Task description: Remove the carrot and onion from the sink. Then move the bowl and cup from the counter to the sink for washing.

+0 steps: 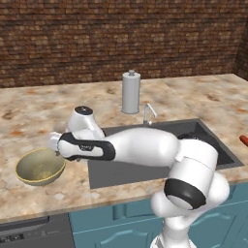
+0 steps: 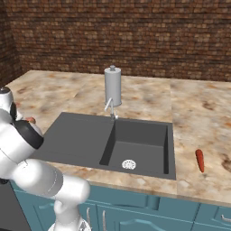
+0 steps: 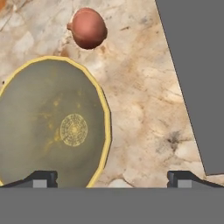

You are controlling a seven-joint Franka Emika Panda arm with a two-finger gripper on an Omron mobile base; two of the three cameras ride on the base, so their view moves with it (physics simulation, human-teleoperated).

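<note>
Gripper (image 3: 112,178): jaws spread wide, holding nothing, above the counter (image 3: 144,109) by the bowl's rim.
Bowl (image 3: 50,124): on the counter, left of the sink (image 2: 135,140).
Onion (image 3: 88,28): on the counter just beyond the bowl.
Carrot (image 2: 200,160): on the counter right of the sink.

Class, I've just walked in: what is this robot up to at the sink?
The white arm's open two-finger gripper hovers over the wide olive-yellow bowl on the marbled counter, holding nothing. The reddish-brown onion lies beside the bowl, and the slim orange carrot lies on the counter right of the dark grey sink. The bowl seems next.
</note>
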